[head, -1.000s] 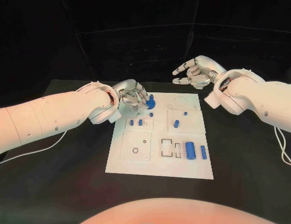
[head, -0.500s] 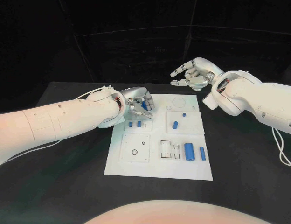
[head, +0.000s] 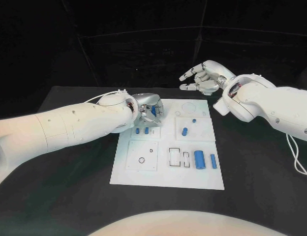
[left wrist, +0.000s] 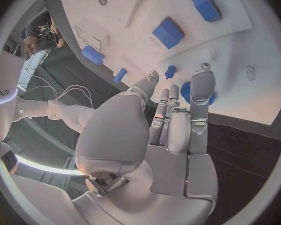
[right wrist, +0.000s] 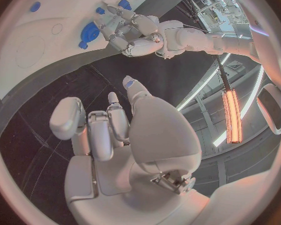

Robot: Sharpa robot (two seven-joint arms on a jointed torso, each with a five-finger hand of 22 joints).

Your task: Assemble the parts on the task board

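Observation:
The white task board (head: 168, 177) lies in the middle of the black table. My left hand (head: 146, 111) is down on its far left corner, over a round blue disc (head: 156, 112). In the left wrist view one finger (left wrist: 203, 82) lies across the disc (left wrist: 185, 91) and the thumb stands beside it; whether the disc is gripped I cannot tell. A small blue peg (left wrist: 170, 72) stands next to the disc. My right hand (head: 206, 77) hovers above the board's far edge, fingers partly curled, holding nothing.
Two short blue pieces (head: 142, 131) lie just in front of my left hand. Another blue piece (head: 185, 131) lies mid-board. A thick blue cylinder (head: 199, 160) and a thinner one (head: 213, 161) lie at the near right. Bare black table (head: 267, 167) surrounds the board.
My left forearm has swung in over the table and the hand has rolled over the blue disc, covering most of it. The right hand has stayed still.

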